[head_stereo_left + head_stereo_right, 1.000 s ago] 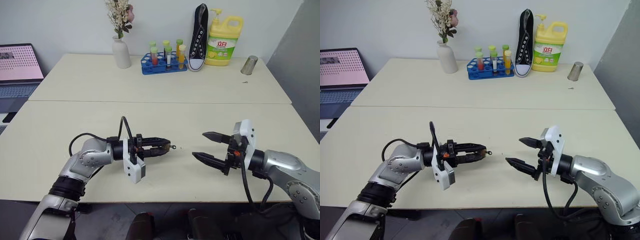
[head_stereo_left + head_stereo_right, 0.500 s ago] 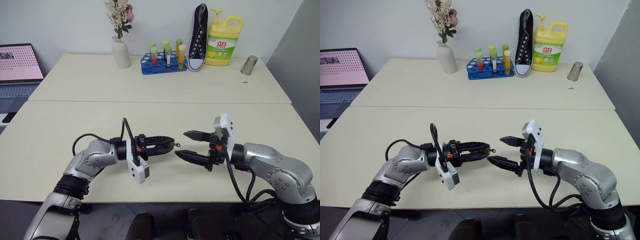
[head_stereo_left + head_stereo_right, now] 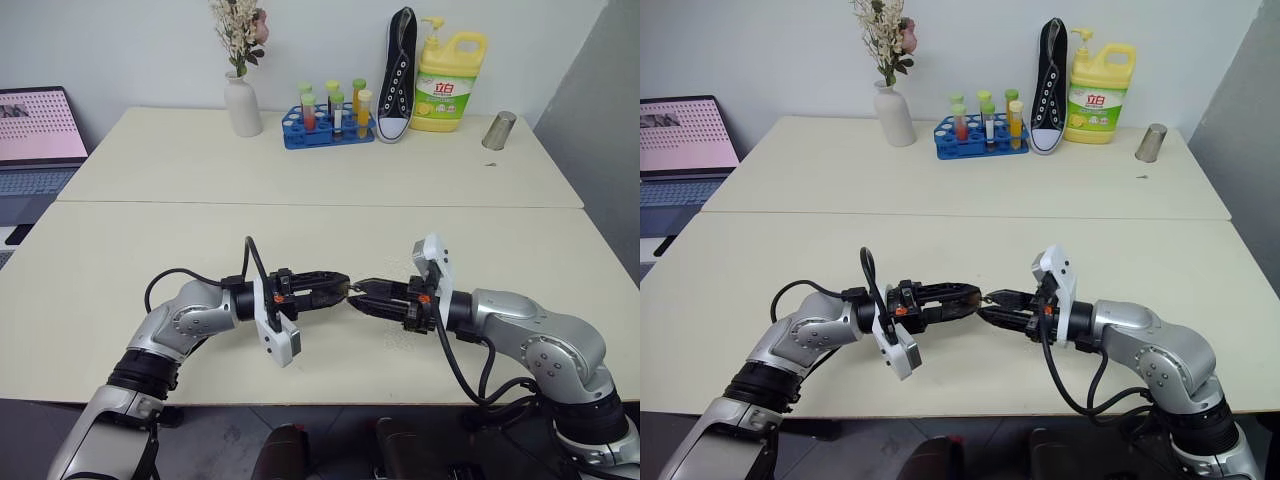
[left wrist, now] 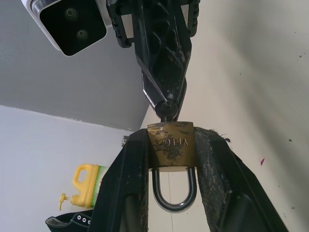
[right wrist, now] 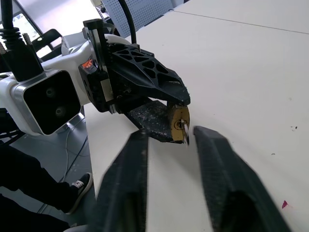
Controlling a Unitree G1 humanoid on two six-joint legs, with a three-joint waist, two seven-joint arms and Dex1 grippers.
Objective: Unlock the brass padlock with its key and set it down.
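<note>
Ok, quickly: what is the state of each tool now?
Left tool: closed, holding the brass padlock.
Right tool: at the key in the padlock; partly open and closing.

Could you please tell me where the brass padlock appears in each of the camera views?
Left eye: brass padlock where both claws meet.
Right eye: at the same meeting point.
Left wrist: mid-frame, clamped between the left claw's fingers.
Right wrist: mid-frame, keyhole side showing.
Shared landmark: yellow detergent bottle.
</note>
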